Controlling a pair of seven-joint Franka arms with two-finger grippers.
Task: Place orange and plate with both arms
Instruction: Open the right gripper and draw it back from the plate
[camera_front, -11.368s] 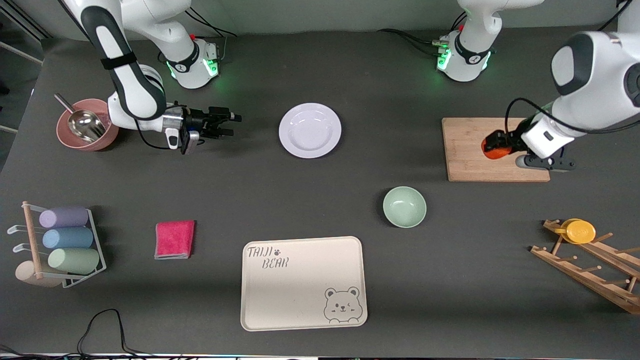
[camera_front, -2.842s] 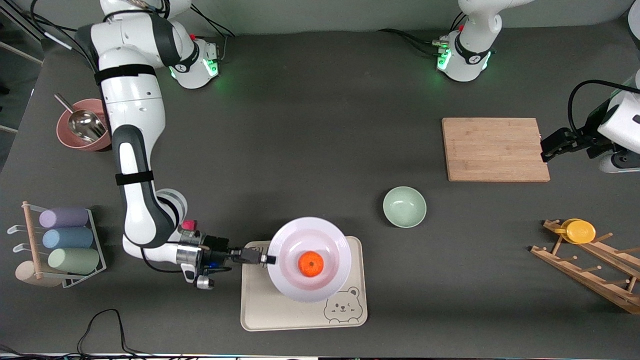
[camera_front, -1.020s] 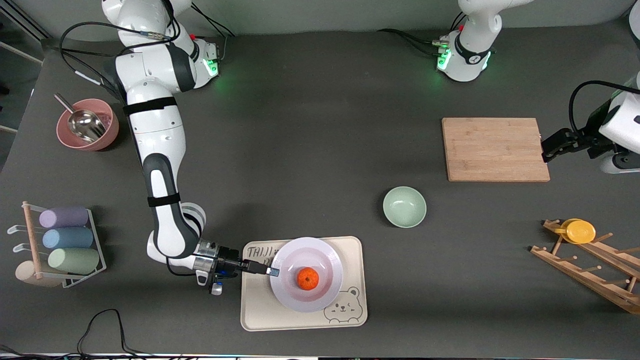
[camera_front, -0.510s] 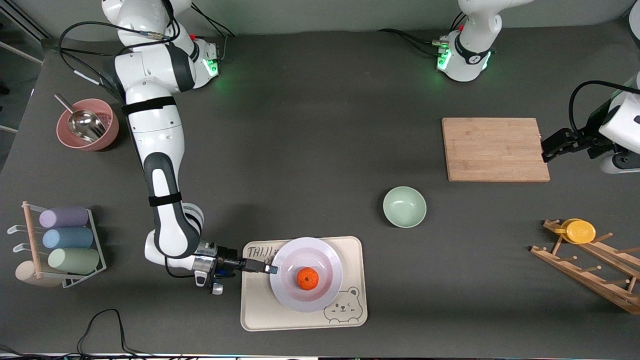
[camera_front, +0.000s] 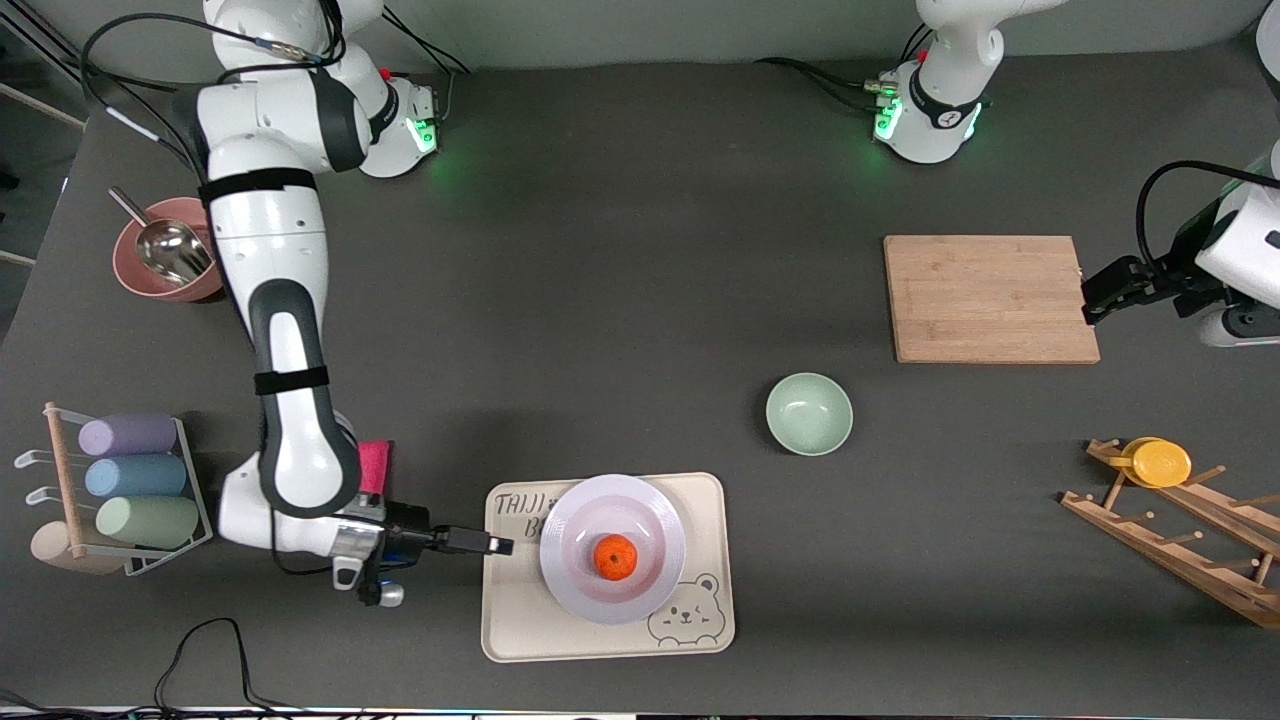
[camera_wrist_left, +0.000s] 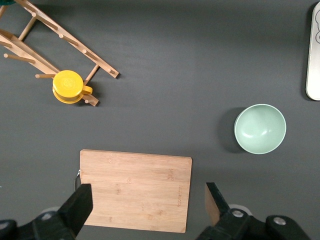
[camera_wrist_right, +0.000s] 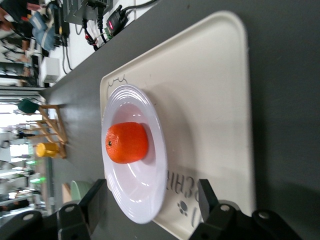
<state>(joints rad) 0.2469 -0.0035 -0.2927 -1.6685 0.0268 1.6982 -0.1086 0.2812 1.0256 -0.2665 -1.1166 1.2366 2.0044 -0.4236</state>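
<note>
Dark table (camera_front: 620, 330) carries tray (camera_front: 520, 620), bowl (camera_front: 809, 413), board (camera_front: 990, 298) (perhaps bamboo).

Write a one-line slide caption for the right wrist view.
Open right gripper beside the cream bear tray, clear of the glossy white plate carrying the small bright orange.

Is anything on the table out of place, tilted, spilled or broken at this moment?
Nothing stands out. The orange sits on the plate, which lies flat on the bear tray. Both the right gripper and left gripper are open and empty.
</note>
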